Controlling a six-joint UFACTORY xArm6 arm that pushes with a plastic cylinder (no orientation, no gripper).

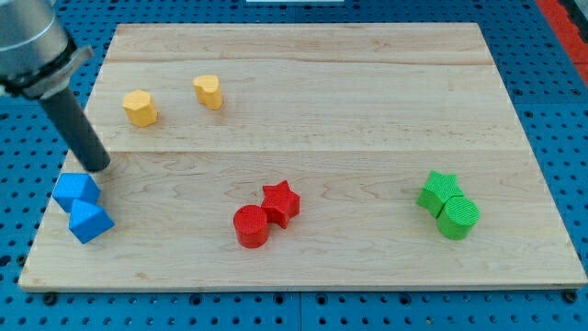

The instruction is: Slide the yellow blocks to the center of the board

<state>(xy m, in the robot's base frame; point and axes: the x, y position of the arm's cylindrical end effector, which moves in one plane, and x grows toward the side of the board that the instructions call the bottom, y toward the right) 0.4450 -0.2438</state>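
Observation:
Two yellow blocks lie at the view's upper left of the wooden board [303, 101]: a yellow hexagon block [141, 108] and, to its right, a yellow heart-shaped block [209, 91]. My tip [99, 167] rests on the board near the left edge, below and left of the yellow hexagon and just above the blue blocks. It touches neither yellow block.
Two blue blocks [75, 190] [90, 221] sit together at the lower left, right under my tip. A red star [281, 201] and a red cylinder [251, 225] sit at the bottom centre. A green star [440, 191] and another green block [457, 217] sit at the right.

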